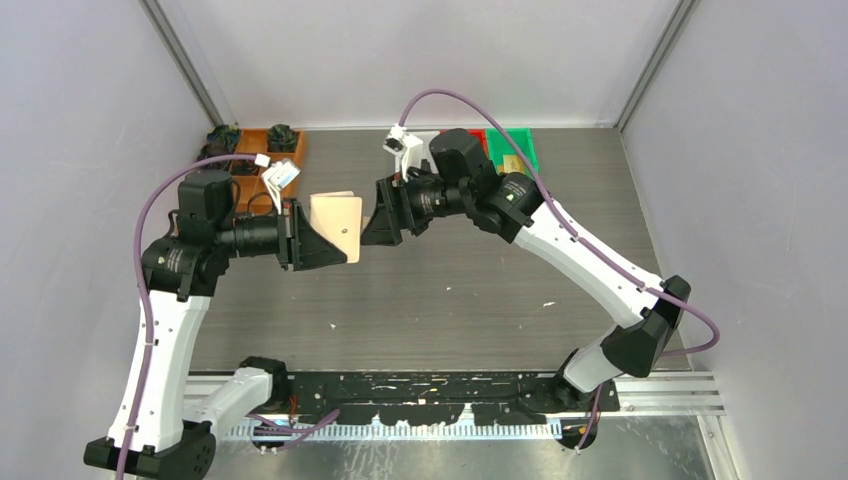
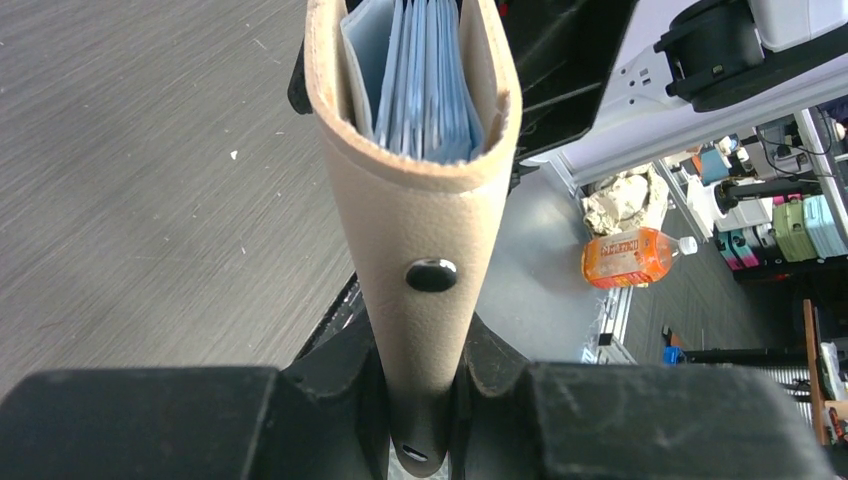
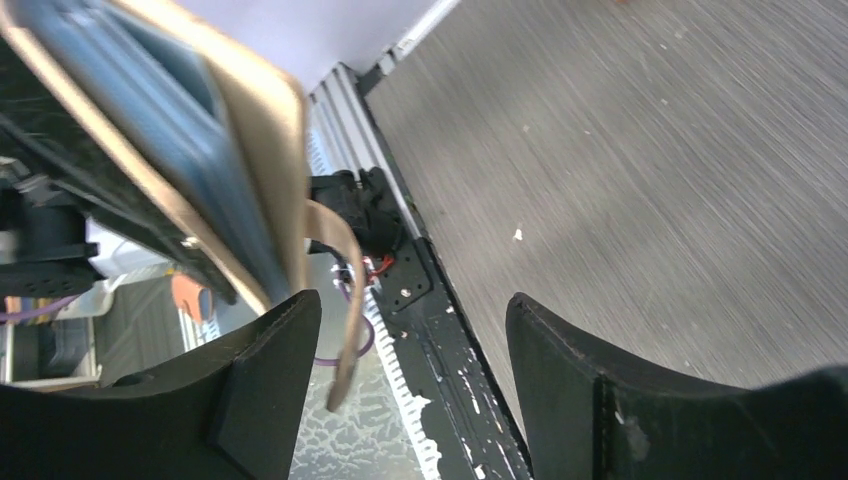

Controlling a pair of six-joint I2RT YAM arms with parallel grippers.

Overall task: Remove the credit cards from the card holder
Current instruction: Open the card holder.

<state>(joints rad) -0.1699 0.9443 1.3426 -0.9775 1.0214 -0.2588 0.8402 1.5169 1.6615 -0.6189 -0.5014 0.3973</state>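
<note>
At 11 o'clock on the table sits an orange-brown tray, apart from the work. The left gripper is clamped across the 2 tan covers of the card holder, holding it off the table with its open edge turned toward 3 o'clock, probably so the other arm can reach in. Its wrist view shows blue-grey pockets fanned between the covers; no credit cards can be told apart inside. Just at 3 o'clock of the holder, the right gripper faces that opening, jaws wide apart and empty, 1 finger near a cover edge. Red and green bins wait at 1 o'clock, likely for the cards.
</note>
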